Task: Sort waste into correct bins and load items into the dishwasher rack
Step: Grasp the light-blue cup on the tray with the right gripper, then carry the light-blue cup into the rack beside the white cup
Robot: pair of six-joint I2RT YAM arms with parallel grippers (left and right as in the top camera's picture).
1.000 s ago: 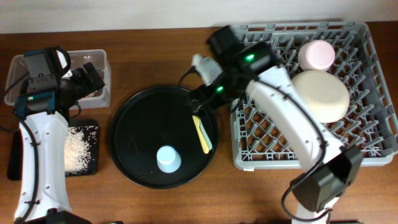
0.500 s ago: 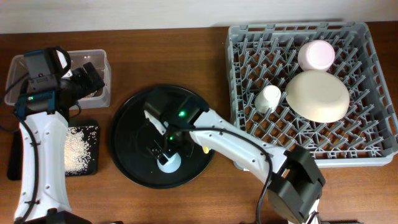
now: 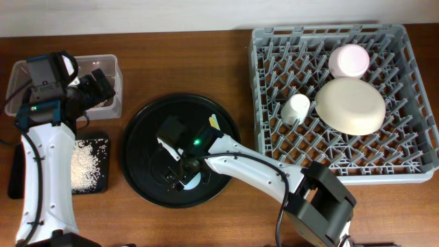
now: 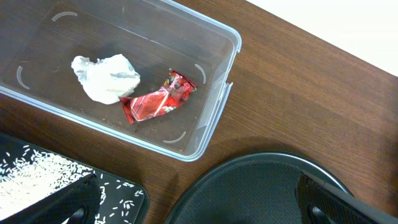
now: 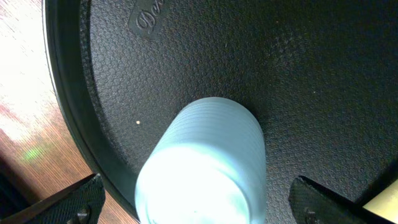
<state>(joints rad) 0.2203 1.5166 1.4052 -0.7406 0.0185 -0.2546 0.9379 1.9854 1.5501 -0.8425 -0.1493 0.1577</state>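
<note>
The grey rack (image 3: pixel 309 29) fills the right of the table. In it the cream bowl (image 3: pixel 353 105) lies rim-down, with the pink bowl (image 3: pixel 349 60) just behind it and the white cup (image 3: pixel 296 108) tipped against its left side. The round black tray (image 3: pixel 147 130) sits mid-table. The clear box (image 4: pixel 211 93) at far left holds the white tissue (image 4: pixel 104 77) and the red wrapper (image 4: pixel 158 99), which touch each other. Rice (image 3: pixel 88 163) is spread on the flat black tray (image 3: pixel 99 184) in front of the box.

The blue cup (image 5: pixel 205 168) has pale, finely ribbed sides. It stands on the round tray near its front rim. The right gripper (image 5: pixel 199 208) is spread wide, one finger on each side of the cup and neither touching it. From overhead the right arm hides most of the cup and of the yellow utensil (image 3: pixel 214 123). The left gripper (image 4: pixel 205 205) hangs wide and empty by the box.
</note>
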